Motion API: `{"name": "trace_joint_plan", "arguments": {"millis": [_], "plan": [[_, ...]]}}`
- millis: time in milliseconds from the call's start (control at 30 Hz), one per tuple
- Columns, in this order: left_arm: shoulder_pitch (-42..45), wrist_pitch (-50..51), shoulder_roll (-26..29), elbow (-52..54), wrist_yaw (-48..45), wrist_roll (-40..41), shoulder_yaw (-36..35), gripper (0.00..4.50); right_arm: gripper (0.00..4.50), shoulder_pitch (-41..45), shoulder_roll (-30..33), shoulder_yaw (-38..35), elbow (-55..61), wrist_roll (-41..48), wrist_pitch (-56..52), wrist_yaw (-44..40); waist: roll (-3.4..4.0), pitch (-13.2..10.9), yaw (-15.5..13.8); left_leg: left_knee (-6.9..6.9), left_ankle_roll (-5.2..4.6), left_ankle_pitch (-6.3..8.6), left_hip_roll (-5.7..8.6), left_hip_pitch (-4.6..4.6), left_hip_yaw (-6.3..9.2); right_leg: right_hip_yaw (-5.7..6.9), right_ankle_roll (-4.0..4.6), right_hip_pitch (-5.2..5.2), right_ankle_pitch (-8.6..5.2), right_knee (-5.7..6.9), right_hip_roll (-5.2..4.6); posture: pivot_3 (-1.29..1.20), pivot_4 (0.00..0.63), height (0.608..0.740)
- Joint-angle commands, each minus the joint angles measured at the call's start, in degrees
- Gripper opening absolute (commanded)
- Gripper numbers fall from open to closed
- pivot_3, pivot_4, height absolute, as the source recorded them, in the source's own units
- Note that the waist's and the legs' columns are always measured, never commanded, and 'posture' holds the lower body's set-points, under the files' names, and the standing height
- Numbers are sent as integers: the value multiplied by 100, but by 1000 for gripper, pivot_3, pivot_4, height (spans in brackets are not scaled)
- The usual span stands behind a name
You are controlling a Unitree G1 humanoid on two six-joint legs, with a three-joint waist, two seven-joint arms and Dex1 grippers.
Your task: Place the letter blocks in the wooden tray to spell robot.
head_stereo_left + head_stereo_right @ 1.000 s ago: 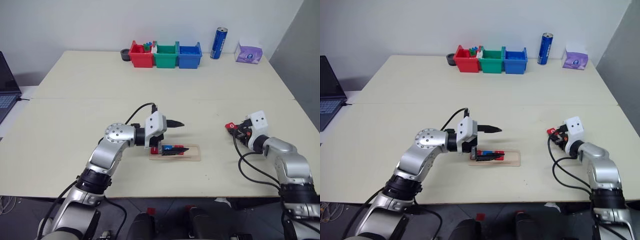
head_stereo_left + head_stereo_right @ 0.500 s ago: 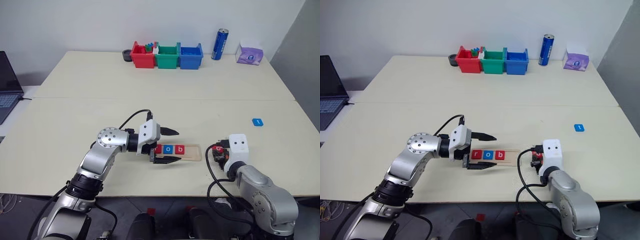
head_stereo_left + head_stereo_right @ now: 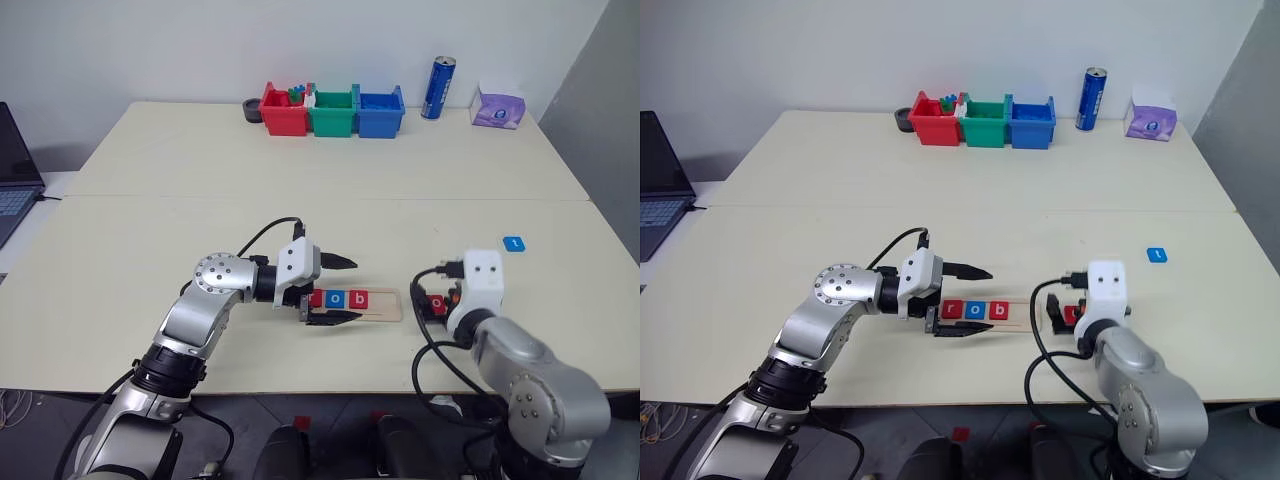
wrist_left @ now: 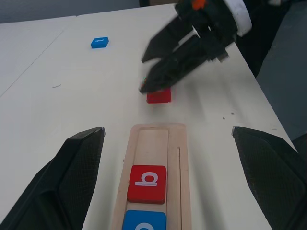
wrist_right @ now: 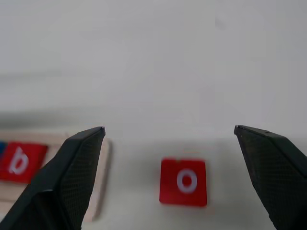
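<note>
The wooden tray [image 3: 356, 303], flanked by the open left pincer [image 3: 338, 290], holds r, o and b, so two blocks are left: the red o [image 5: 183, 181] lies loose under the wide-open right pincer [image 4: 158, 64] and the blue t [image 3: 514, 243] sits beyond it on the bench [image 3: 300, 180].

Five letter blocks: three in the tray [image 3: 392, 306], reading r [image 3: 316, 298], o [image 3: 337, 299], b [image 3: 361, 299]; a red o [image 5: 183, 182] beside its end; a blue one [image 3: 514, 243] well apart. Three bins: red [image 3: 281, 113], green [image 3: 332, 114], blue [image 3: 380, 114]. One can [image 3: 438, 88].
</note>
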State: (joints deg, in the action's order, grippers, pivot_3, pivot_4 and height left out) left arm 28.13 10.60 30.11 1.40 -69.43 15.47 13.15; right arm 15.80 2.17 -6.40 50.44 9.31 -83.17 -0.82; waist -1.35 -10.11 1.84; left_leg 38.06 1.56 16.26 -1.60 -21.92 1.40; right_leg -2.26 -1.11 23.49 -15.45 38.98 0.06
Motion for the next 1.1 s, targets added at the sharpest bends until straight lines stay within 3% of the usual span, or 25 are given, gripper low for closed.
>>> {"name": "trace_joint_plan", "arguments": {"millis": [33,167,300,433,633,1100], "plan": [[90,-131,29,60,-67,59,-63,4500,4482,433,592,-416,-289,406,1032,-855,0,0,-1,0,0,0,1,-1,0,0,1,0,1,-2,0,0,150,740],[122,-184,-11,-12,-80,49,-48,4500,4482,495,1961,-712,-1878,929,3304,-3091,-3,-2,-8,0,-2,1,5,0,-8,4,2,-5,2,-10,-2,0,150,740],[174,-245,-65,-78,-84,33,-28,4500,4482,-35,3218,-293,-3431,750,5365,-4929,-6,-4,-22,-4,-4,2,6,-3,-18,11,12,-11,8,-22,-3,0,150,740],[244,-261,-112,-139,-69,15,-28,4500,4482,-358,3613,170,-4007,900,6050,-5877,-5,-5,19,-6,-14,8,-1,-1,-25,7,15,-10,7,-17,3,0,150,740],[221,-238,-103,-78,-105,17,-34,4500,4482,-342,3820,583,-4908,703,6837,-6499,-5,-6,18,4,-13,7,-2,9,-15,-1,15,-11,7,0,7,0,150,740],[189,-314,-82,13,-159,-12,23,4500,4482,107,3729,962,-6069,461,7422,-6615,-4,-6,-15,8,-12,7,0,8,-11,-1,16,-13,8,-1,1,0,150,740]]}}
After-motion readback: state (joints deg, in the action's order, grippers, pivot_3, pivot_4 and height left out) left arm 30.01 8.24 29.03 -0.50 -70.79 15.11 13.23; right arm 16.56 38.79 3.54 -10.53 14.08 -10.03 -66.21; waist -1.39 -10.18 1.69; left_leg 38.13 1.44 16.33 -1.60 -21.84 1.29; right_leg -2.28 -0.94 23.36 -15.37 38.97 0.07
